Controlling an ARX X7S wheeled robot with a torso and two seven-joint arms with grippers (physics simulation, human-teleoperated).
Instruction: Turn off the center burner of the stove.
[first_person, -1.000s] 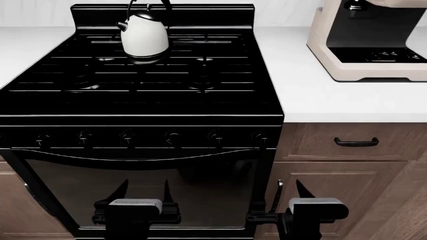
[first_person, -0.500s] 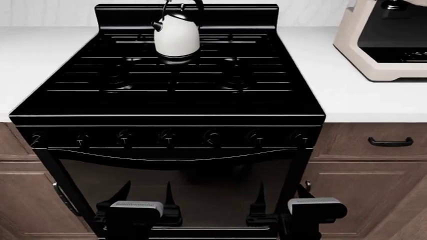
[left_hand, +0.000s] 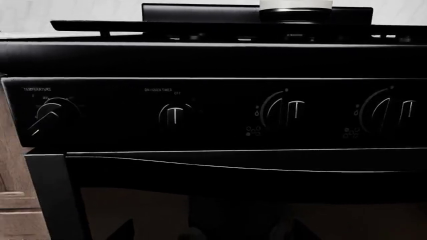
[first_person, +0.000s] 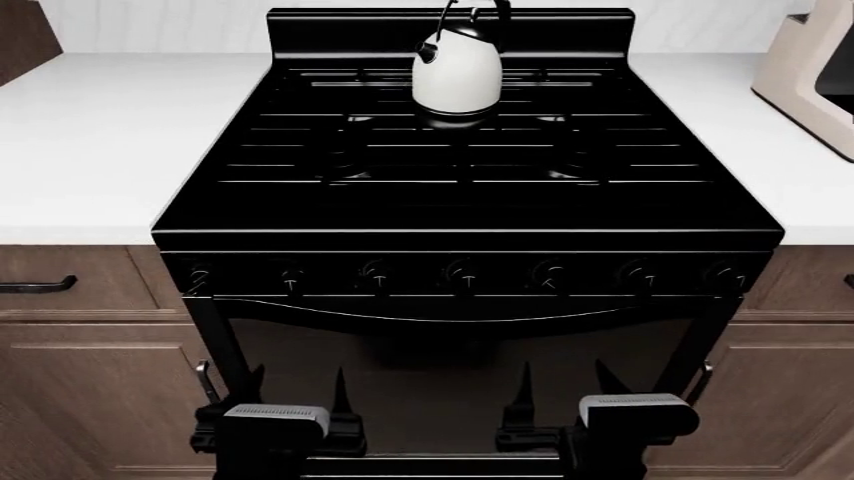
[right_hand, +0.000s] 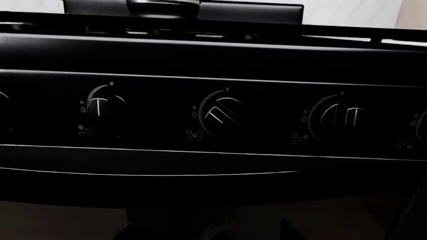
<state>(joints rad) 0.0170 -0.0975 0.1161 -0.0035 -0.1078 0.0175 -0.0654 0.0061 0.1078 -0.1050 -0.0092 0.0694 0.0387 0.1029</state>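
I have the large glossy black gas stove (first_person: 467, 190) squarely ahead in the head view, set into the white counter (first_person: 94, 150) between brown wooden cabinets (first_person: 80, 360). A cream-coloured kettle with a black handle (first_person: 457, 68) sits on the rear grates, close to the raised back panel. Along the stove's front runs a row of small black knobs (first_person: 462, 274) above the dark oven door (first_person: 454, 370). My left pincer (first_person: 291, 388) hangs low in front of the oven door with its dark fingers standing apart, touching nothing. My right pincer (first_person: 561, 385) is beside it at the same height, its fingers also spread and holding nothing. From the right wrist camera I see three full knobs on the panel; the middle one (right_hand: 222, 113) has its white marker tilted off vertical, while the neighbour on each side (right_hand: 100, 107) points straight up. From the left wrist camera, a temperature dial (left_hand: 50, 116) sits tilted, next to a timer knob (left_hand: 175, 115) and two upright burner knobs (left_hand: 288, 111). A beige appliance (first_person: 814, 70) stands on the counter at the far right edge of the head view.
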